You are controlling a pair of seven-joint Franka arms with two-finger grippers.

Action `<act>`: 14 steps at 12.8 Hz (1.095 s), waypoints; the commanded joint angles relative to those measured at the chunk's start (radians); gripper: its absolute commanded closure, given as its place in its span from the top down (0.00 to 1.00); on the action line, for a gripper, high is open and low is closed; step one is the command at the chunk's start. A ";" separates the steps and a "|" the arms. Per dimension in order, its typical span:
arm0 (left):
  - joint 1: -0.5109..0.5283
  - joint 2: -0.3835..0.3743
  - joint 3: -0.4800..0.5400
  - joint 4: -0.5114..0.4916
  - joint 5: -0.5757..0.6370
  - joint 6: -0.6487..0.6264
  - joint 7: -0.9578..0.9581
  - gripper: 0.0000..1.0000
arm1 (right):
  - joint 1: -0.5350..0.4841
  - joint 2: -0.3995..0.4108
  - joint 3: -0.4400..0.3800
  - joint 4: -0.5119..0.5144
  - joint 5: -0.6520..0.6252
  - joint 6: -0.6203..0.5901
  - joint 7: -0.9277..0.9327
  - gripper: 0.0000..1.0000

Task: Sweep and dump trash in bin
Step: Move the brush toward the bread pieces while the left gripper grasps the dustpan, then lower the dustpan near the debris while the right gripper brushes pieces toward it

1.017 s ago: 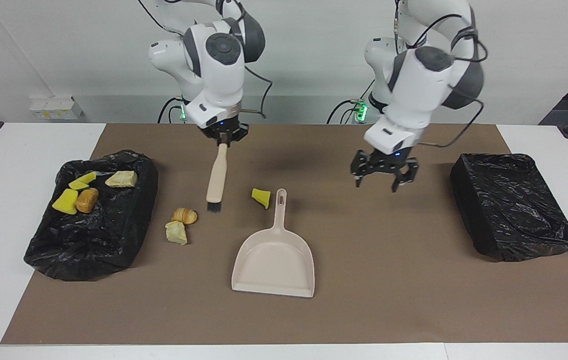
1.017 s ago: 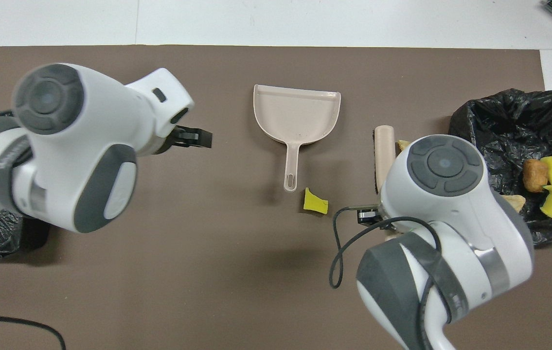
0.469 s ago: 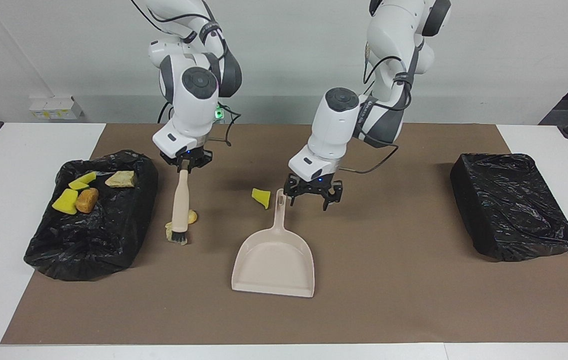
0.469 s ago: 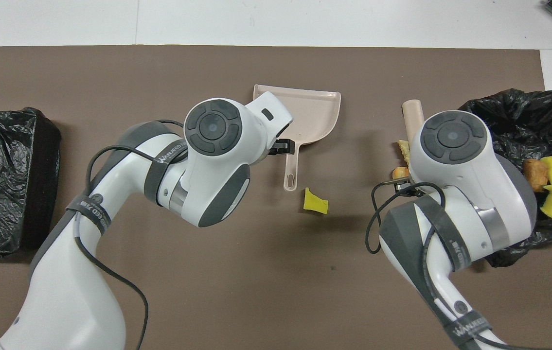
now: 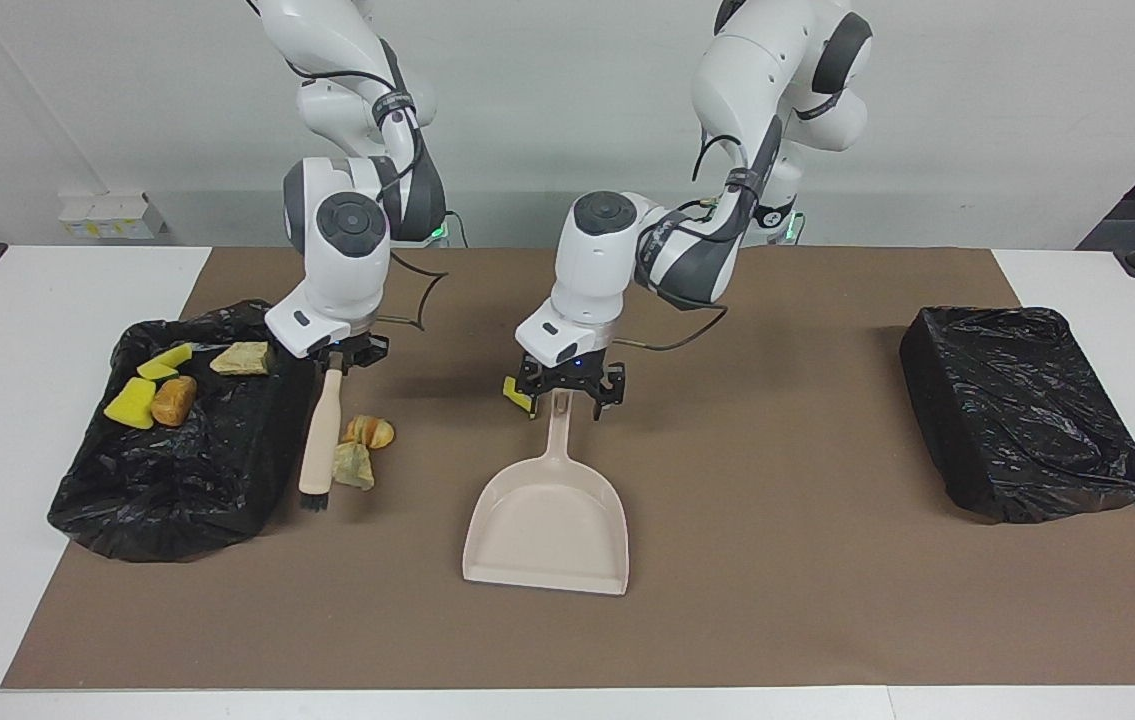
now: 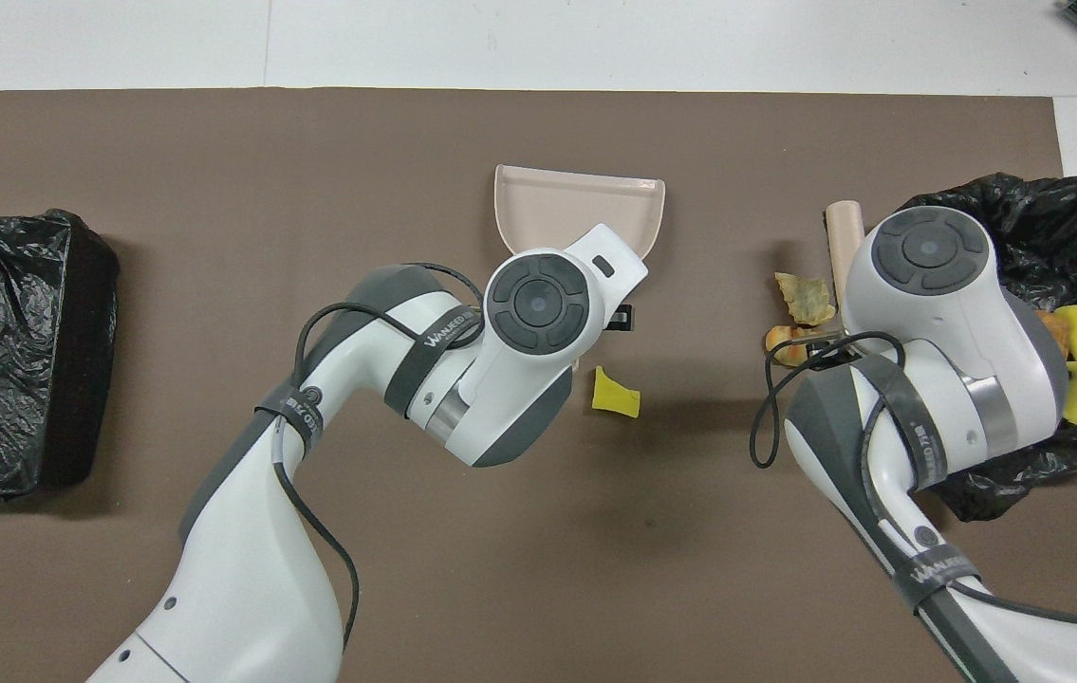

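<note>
Right claw [image 5: 336, 362] clamped on brush [image 5: 318, 441] handle, bristles held above mat just beside two tan lumps [image 5: 361, 451]. Left claw [image 5: 563, 390] spread wide, straddling dustpan [image 5: 547, 527] handle tip. Yellow chunk [image 6: 616, 395] beside that handle. Four more pieces lie on the black bag [image 5: 182, 462] at the right arm's end of the tabletop.

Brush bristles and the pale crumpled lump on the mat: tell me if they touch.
Cannot tell. In the facing view the brush bristles end right beside the pale lump, with neither contact nor gap plain; overhead, the brush itself mostly hides its bristles.
</note>
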 commanded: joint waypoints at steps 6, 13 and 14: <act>-0.040 0.036 0.022 0.019 0.044 -0.004 -0.042 1.00 | -0.018 0.019 0.015 -0.091 -0.016 0.100 -0.010 0.00; -0.027 0.031 0.023 0.019 0.105 -0.011 -0.096 0.00 | 0.003 -0.012 0.013 0.000 0.035 -0.077 0.016 0.00; -0.007 0.015 0.023 0.013 0.176 -0.011 -0.078 0.00 | -0.031 -0.026 0.015 -0.042 0.032 -0.052 0.013 0.00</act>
